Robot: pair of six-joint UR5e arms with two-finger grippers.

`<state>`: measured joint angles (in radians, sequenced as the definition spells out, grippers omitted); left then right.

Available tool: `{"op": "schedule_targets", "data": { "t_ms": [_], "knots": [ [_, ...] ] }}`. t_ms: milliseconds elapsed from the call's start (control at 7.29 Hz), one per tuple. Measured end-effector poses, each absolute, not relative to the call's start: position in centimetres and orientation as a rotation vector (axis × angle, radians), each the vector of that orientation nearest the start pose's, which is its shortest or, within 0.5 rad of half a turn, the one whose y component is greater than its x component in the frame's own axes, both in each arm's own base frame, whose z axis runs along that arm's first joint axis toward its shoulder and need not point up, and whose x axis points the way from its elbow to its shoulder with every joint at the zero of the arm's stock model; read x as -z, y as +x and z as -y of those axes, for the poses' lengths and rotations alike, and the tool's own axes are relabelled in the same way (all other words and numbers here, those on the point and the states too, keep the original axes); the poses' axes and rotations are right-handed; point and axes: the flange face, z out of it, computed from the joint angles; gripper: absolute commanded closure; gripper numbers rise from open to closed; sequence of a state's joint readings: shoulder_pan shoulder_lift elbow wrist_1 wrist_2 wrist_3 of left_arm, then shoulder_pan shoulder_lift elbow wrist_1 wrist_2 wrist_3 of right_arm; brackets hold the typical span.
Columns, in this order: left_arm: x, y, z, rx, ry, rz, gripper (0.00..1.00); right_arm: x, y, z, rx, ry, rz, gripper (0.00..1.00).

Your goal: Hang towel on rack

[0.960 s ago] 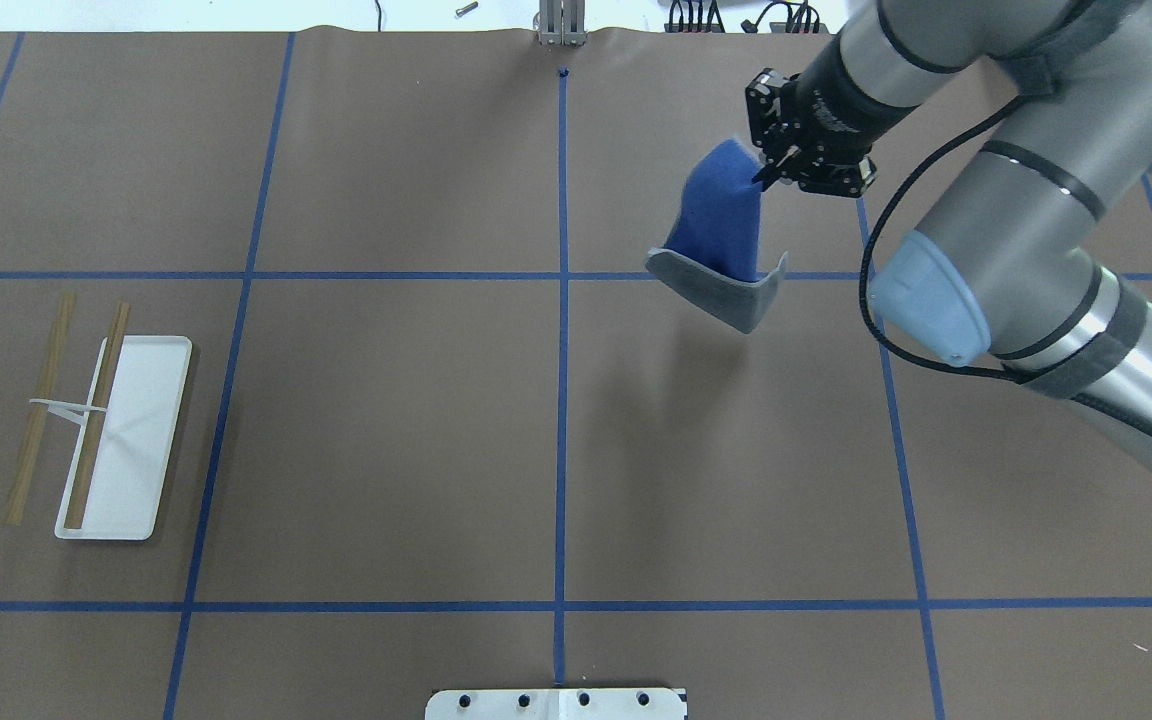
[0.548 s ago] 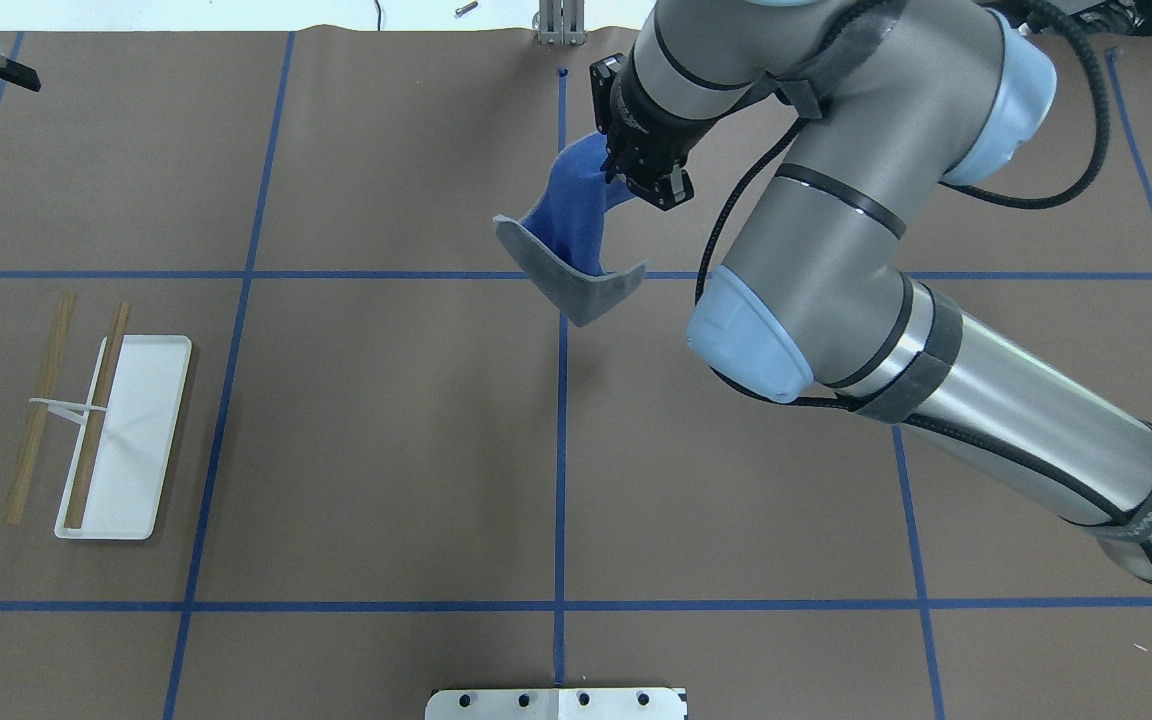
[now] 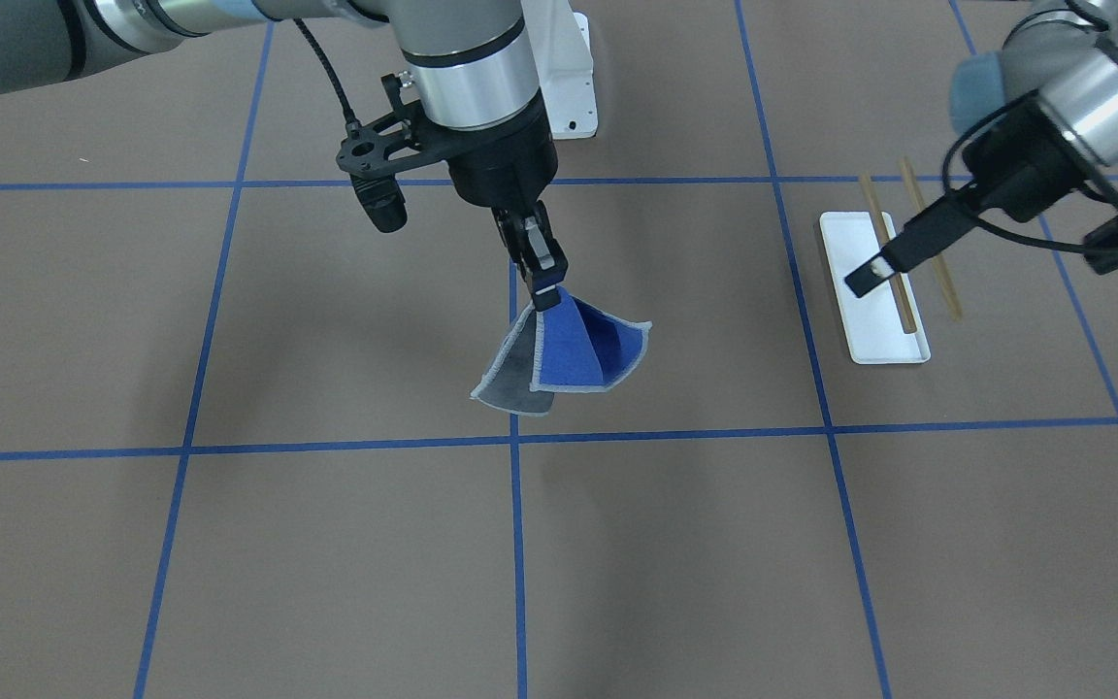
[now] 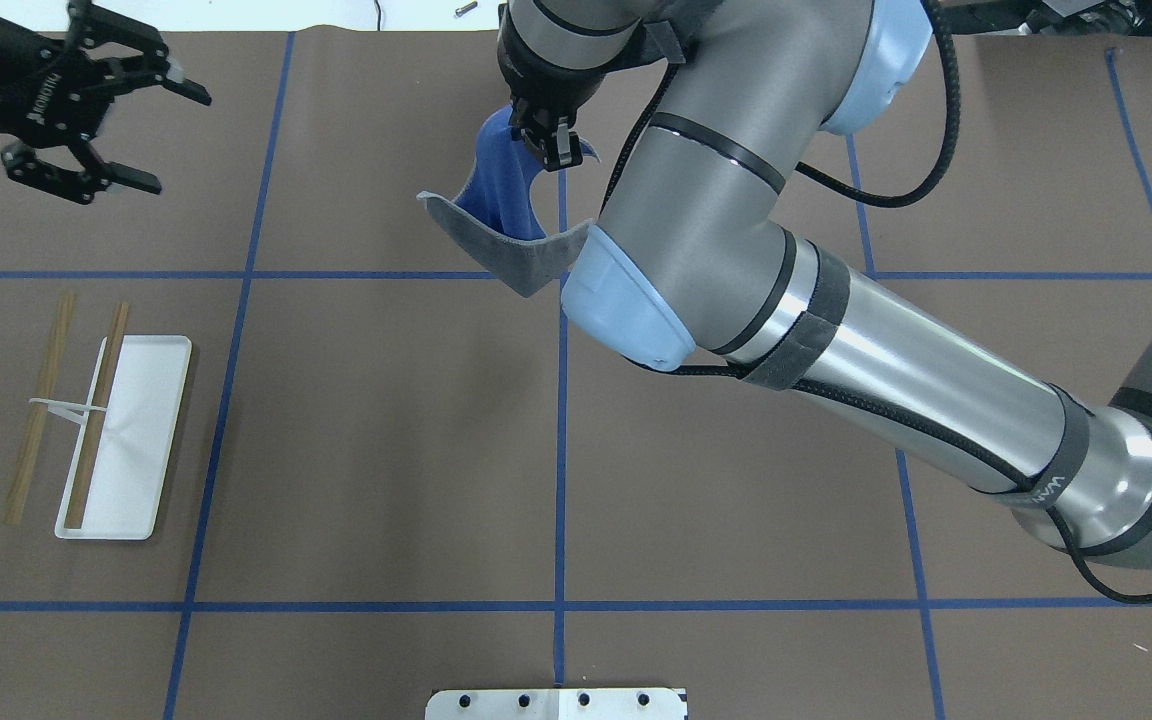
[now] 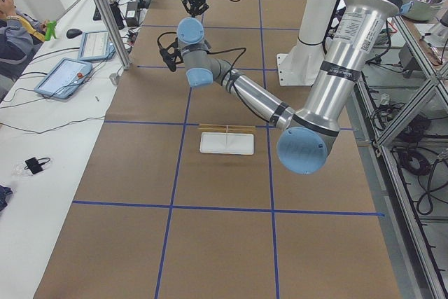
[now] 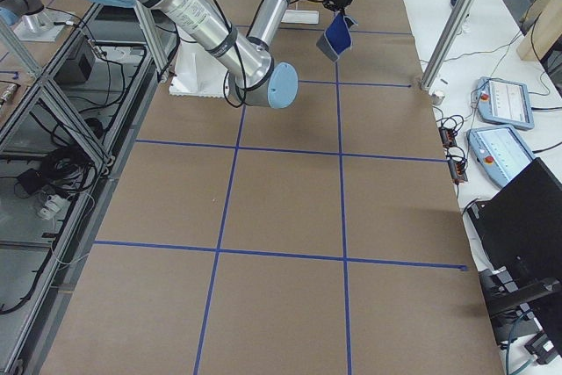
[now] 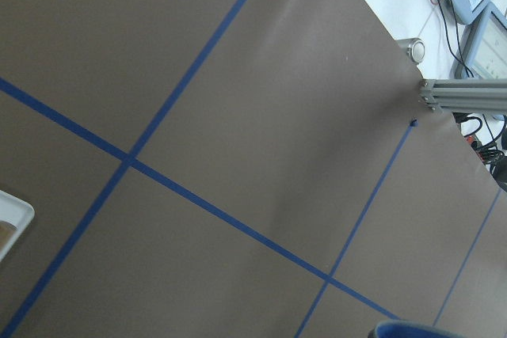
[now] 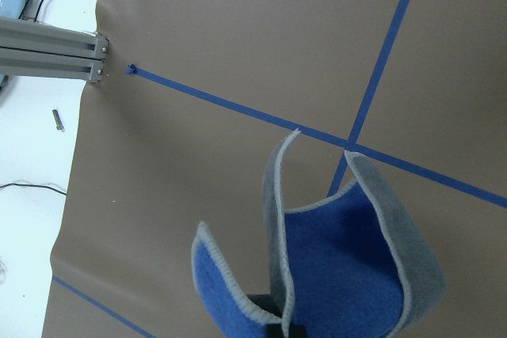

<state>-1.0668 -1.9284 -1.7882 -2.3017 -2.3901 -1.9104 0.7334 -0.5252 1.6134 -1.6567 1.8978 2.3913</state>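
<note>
The towel (image 4: 501,205), bright blue inside and grey outside, hangs folded from my right gripper (image 4: 548,150), which is shut on its top corner above the table's far centre line. In the front-facing view the towel (image 3: 569,359) dangles clear of the table below the right gripper (image 3: 546,289). It also shows in the right wrist view (image 8: 341,259). The rack (image 4: 126,440), a white tray with two wooden rods (image 4: 96,415), stands at the left. My left gripper (image 4: 168,137) is open and empty at the far left, beyond the rack.
The white bolted pedestal (image 3: 569,68) stands at the robot's side of the table; its plate (image 4: 556,703) shows at the overhead view's bottom edge. An aluminium post (image 4: 558,25) stands at the far edge. Blue tape lines cross the brown table cover.
My right arm has carried the towel leftward, from the right half to the centre line. My left gripper has come into view at the far left, open.
</note>
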Motion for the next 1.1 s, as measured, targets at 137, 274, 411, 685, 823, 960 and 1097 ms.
{"op": "schedule_targets", "data": {
  "t_ms": [137, 274, 411, 685, 823, 960, 1097],
  "knots": [
    [-25.8, 25.9, 51.6, 0.632, -0.217, -1.406, 0.02, 1.3, -44.2, 53.1, -1.24, -0.37, 1.059, 1.0],
    [-25.1, 28.7, 50.7, 0.629, -0.22, -1.399, 0.02, 1.8, -44.6, 52.8, -1.234, -0.371, 1.064, 1.0],
    [-24.5, 30.4, 50.2, 0.625, -0.227, -1.391, 0.02, 2.1, -44.8, 52.5, -1.228, -0.371, 1.068, 1.0],
    [-23.0, 31.9, 50.0, 0.628, -0.248, -1.4, 0.02, 2.3, -45.1, 52.1, -1.212, -0.368, 1.07, 1.0],
    [-22.6, 32.4, 49.9, 0.628, -0.257, -1.401, 0.08, 2.4, -45.1, 51.9, -1.206, -0.367, 1.075, 1.0],
    [-22.4, 32.7, 49.7, 0.63, -0.267, -1.402, 0.14, 2.6, -45.0, 51.7, -1.201, -0.367, 1.08, 1.0],
    [-22.2, 33.0, 49.6, 0.636, -0.274, -1.403, 0.15, 2.7, -44.9, 51.6, -1.196, -0.369, 1.084, 1.0]
  ]
}}
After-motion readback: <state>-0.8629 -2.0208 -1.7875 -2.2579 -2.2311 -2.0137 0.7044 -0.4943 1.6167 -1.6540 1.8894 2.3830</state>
